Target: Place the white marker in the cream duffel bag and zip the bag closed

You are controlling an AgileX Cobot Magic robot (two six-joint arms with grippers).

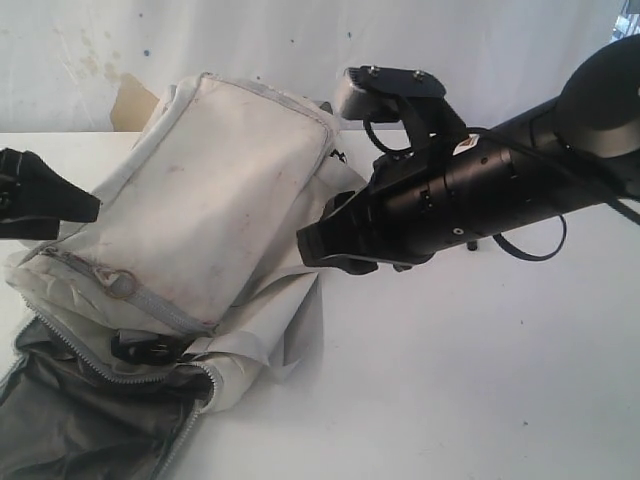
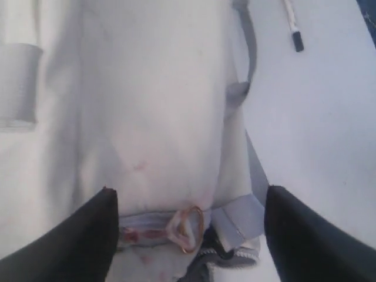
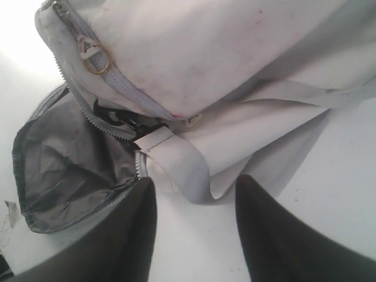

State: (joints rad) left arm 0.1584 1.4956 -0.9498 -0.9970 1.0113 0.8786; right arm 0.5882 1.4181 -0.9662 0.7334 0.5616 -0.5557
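A cream duffel bag [image 1: 230, 190] slumps on a white tabletop [image 1: 450, 380] with its main zip [image 1: 190, 425] undone. Dark grey lining [image 1: 70, 430] shows at the open mouth, and a black buckle [image 1: 140, 347] sits just beside it. The white marker [image 2: 292, 23] lies on the bare tabletop outside the bag, near its side; only its black-capped end and part of the barrel show in the left wrist view. The left tool [image 2: 191, 191] hovers over the bag's stained upper panel, jaws spread wide and gripping nothing, with a brass-coloured ring pull [image 2: 188, 229] on the seam below. The right tool [image 3: 194, 179] sits at the bag's other side, jaws parted and empty, a grey strap [image 3: 179, 164] lying under the gap
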